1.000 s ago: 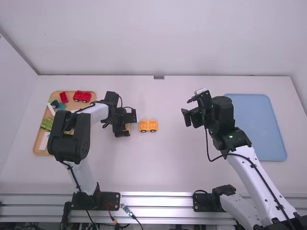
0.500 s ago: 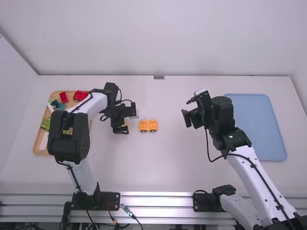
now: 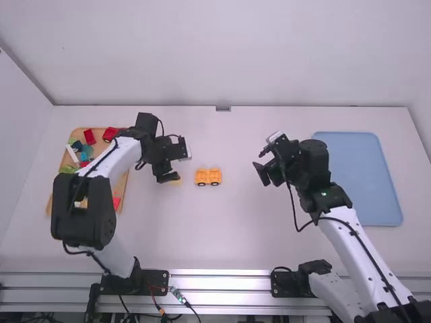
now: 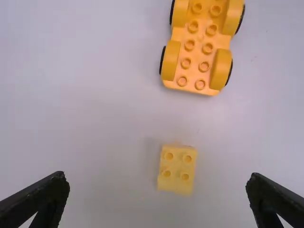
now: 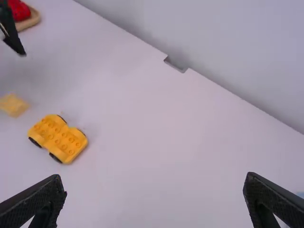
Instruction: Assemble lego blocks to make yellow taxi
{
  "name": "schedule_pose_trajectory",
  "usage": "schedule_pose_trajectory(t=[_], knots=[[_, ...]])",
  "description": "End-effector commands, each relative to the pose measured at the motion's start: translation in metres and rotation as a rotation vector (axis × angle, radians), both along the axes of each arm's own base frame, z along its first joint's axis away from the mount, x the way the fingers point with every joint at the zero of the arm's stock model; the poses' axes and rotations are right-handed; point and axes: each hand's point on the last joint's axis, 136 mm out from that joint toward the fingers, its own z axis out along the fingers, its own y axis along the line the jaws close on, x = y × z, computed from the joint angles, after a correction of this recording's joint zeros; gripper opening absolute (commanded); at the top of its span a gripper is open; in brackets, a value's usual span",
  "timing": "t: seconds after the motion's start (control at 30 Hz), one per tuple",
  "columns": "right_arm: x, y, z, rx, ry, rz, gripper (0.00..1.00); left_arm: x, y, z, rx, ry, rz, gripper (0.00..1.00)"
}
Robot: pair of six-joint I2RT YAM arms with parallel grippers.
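My left gripper [image 3: 176,163] hangs just above a pale yellow block [image 3: 176,182], partly covering it. In the left wrist view that left gripper [image 4: 157,183] is open, and the four-stud block [image 4: 176,168] lies between and beyond its fingers, untouched. The orange-yellow wheeled base [image 3: 208,176] sits on the table right of the block, studs up and bare. My right gripper [image 3: 260,165] is held over the table right of the base; in the right wrist view the right gripper [image 5: 154,190] stands open around nothing, with the wheeled base [image 5: 58,138] and the yellow block [image 5: 14,105] farther off.
A wooden tray [image 3: 122,189] at the left holds a red wheeled base [image 3: 110,134] and several red, green, teal and white pieces, partly under the left arm. A flat blue tray [image 3: 360,178] lies at the right, beside the right arm.
My left gripper has risen, still above the yellow block, and its arm has shifted left over the wooden tray. My right gripper has moved slightly.
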Motion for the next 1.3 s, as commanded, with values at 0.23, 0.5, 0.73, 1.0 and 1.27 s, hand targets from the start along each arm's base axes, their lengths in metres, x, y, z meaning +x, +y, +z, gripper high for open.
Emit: schedule_pose_trajectory(t=[0.23,0.5,0.73,1.0,1.27], knots=[[-0.011,0.02,-0.035,0.069,-0.003,0.346,0.99,-0.025,-0.016,0.001,-0.122,-0.118,-0.067,0.99],[0.011,0.031,-0.065,0.176,-0.011,0.512,0.99,-0.035,-0.012,0.006,-0.237,-0.121,-0.118,0.99],[0.025,0.048,-0.091,0.201,0.027,0.614,0.99,-0.037,0.001,0.008,-0.338,-0.158,-0.166,0.99],[0.044,0.063,-0.097,0.134,0.059,0.583,0.99,-0.026,0.019,-0.026,-0.184,-0.067,-0.023,0.99],[0.046,0.068,-0.105,0.052,0.035,0.585,0.99,-0.006,0.035,-0.025,-0.204,-0.016,0.272,0.99]])
